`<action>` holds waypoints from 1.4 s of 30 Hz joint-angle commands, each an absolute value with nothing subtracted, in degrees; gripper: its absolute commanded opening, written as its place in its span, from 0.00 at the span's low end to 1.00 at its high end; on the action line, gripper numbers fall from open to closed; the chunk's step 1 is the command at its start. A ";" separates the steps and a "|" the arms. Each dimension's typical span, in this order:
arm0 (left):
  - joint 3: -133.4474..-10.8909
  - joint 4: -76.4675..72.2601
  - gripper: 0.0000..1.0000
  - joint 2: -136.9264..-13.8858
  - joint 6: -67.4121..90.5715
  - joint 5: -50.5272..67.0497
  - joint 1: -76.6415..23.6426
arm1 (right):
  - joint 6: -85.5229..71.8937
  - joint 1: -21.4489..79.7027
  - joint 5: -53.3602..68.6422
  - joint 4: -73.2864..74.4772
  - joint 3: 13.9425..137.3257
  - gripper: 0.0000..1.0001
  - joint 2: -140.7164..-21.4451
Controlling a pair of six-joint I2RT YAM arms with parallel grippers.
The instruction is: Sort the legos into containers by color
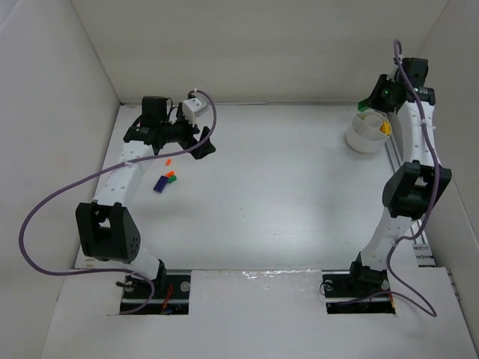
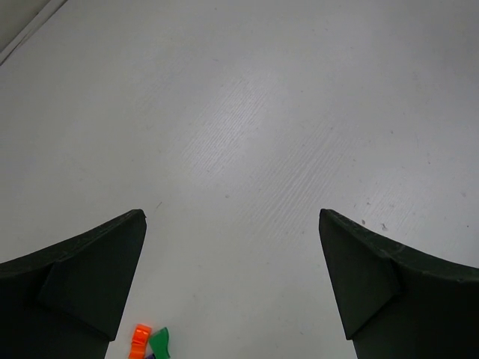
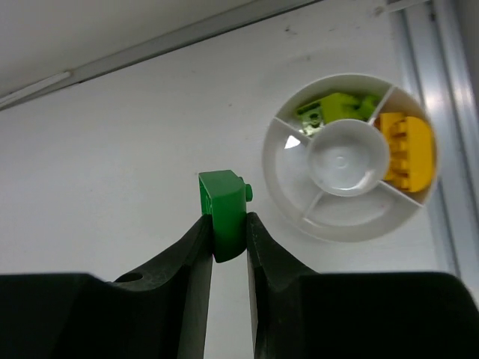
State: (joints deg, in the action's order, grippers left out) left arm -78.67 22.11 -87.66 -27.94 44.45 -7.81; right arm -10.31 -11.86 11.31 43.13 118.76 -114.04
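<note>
My right gripper [image 3: 228, 223] is shut on a green lego [image 3: 223, 203] and holds it above the table, just left of the white divided cup [image 3: 278, 176]. The cup holds a lime-green lego [image 3: 337, 108] in its far wedge and a yellow lego [image 3: 406, 149] in its right wedge. In the top view the cup [image 1: 361, 140] sits at the far right, with the right gripper [image 1: 372, 102] at its far rim. My left gripper [image 1: 205, 143] is open and empty, just beyond a small cluster: an orange lego [image 1: 168, 161], a green lego [image 1: 171, 176] and a dark blue lego [image 1: 160, 184].
In the left wrist view an orange lego [image 2: 139, 340] and a green lego [image 2: 159, 342] lie by the left finger at the bottom edge. White walls enclose the table on three sides. A metal rail [image 1: 400, 161] runs along the right edge near the cup.
</note>
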 commanded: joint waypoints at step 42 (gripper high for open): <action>-86.04 21.88 1.00 -93.78 -25.49 45.26 -7.82 | 4.57 -5.45 -12.57 46.76 130.61 0.02 -124.01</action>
State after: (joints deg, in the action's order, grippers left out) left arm -83.64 21.47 -94.30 -25.04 43.92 -7.81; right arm 3.16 -4.93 -14.11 45.91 128.11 -123.42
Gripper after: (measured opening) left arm 0.997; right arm 0.271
